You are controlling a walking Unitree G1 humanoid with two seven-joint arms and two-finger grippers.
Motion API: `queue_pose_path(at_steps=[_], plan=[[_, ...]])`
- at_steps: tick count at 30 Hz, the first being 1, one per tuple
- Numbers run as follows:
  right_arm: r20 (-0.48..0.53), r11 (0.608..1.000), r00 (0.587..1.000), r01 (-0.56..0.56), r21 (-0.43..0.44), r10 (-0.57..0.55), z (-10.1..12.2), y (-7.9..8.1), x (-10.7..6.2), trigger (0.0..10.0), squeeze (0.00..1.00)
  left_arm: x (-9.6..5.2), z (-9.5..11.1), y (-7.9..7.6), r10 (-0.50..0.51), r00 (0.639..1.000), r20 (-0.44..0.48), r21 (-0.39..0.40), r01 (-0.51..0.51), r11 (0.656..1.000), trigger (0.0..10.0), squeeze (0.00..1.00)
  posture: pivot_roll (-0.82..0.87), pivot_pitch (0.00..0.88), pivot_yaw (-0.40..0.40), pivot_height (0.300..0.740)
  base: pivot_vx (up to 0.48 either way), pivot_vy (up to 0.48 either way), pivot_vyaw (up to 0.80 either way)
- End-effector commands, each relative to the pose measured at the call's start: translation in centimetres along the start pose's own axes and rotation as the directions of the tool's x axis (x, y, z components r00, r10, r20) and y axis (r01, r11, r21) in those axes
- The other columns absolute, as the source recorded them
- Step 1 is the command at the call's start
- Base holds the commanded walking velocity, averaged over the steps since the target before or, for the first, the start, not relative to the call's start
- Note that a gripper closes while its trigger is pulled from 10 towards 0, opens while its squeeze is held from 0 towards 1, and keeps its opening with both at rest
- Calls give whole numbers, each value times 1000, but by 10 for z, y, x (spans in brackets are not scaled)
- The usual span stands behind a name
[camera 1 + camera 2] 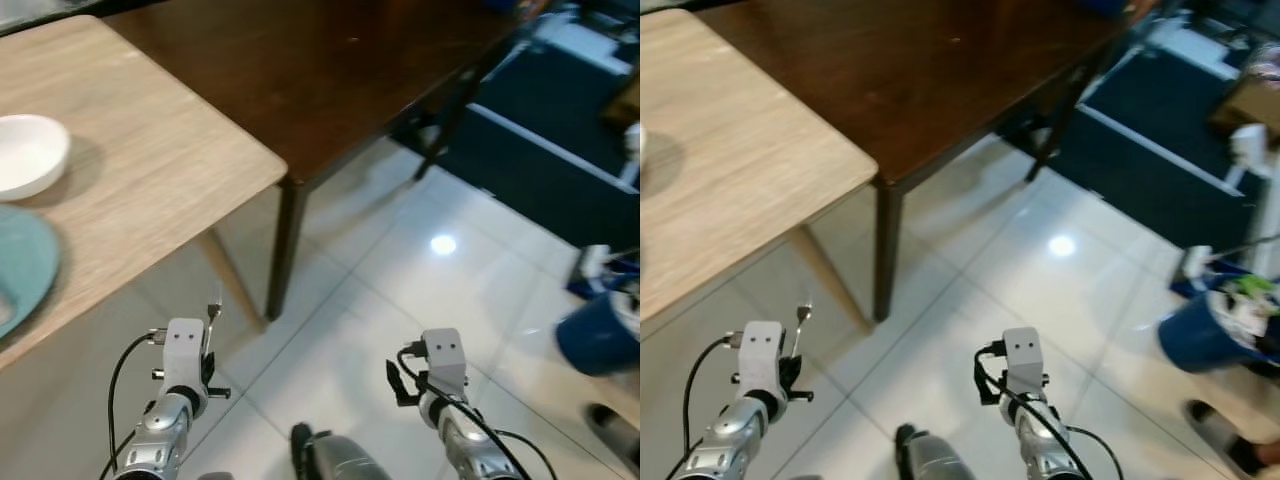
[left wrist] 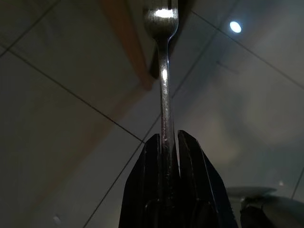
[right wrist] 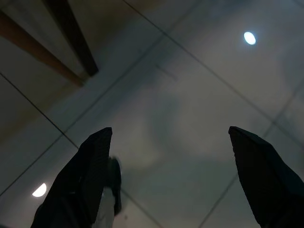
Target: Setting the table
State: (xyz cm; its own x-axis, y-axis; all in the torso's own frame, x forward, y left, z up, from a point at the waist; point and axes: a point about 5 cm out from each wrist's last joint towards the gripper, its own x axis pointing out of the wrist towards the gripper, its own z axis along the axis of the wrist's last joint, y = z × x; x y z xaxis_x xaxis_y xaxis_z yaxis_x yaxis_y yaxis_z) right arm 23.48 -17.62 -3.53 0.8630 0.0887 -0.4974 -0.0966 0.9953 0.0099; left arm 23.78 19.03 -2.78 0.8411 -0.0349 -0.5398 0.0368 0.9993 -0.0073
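Note:
My left gripper (image 2: 169, 142) is shut on the handle of a metal fork (image 2: 163, 71), whose tines stick up past my wrist (image 1: 214, 312). It hangs high over the floor, just off the near edge of the light wooden table (image 1: 150, 180). On that table's left end stand a white bowl (image 1: 28, 153) and a teal plate (image 1: 20, 262). My right gripper (image 3: 170, 137) is open over the white floor tiles, with nothing between its fingers (image 3: 95, 156).
A dark brown table (image 1: 320, 70) stands behind the light one, one of its legs (image 1: 283, 250) near my left arm. A dark blue rug (image 1: 540, 150) lies to the right. A blue bucket (image 1: 598, 335) stands at the right edge of the glossy tiled floor.

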Motion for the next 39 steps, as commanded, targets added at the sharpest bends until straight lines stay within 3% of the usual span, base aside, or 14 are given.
queue_pose_path(at_steps=[1, 39], plan=[[-35, 1000, 999, 9, 12, -9, -10, -1, -4, 10000, 0, -2, -8, -1, -5, 1000, -29, 9, 5, 1000, 10000, 0, 56, 115, -46, 740, 0, 0, -800], [-32, 1000, 999, 0, 8, 0, -8, 0, -2, 10000, 0, 1, -4, -3, -15, 1000, -1, 19, 15, 1000, 10000, 0, 60, 109, -42, 740, 0, 0, -800]])
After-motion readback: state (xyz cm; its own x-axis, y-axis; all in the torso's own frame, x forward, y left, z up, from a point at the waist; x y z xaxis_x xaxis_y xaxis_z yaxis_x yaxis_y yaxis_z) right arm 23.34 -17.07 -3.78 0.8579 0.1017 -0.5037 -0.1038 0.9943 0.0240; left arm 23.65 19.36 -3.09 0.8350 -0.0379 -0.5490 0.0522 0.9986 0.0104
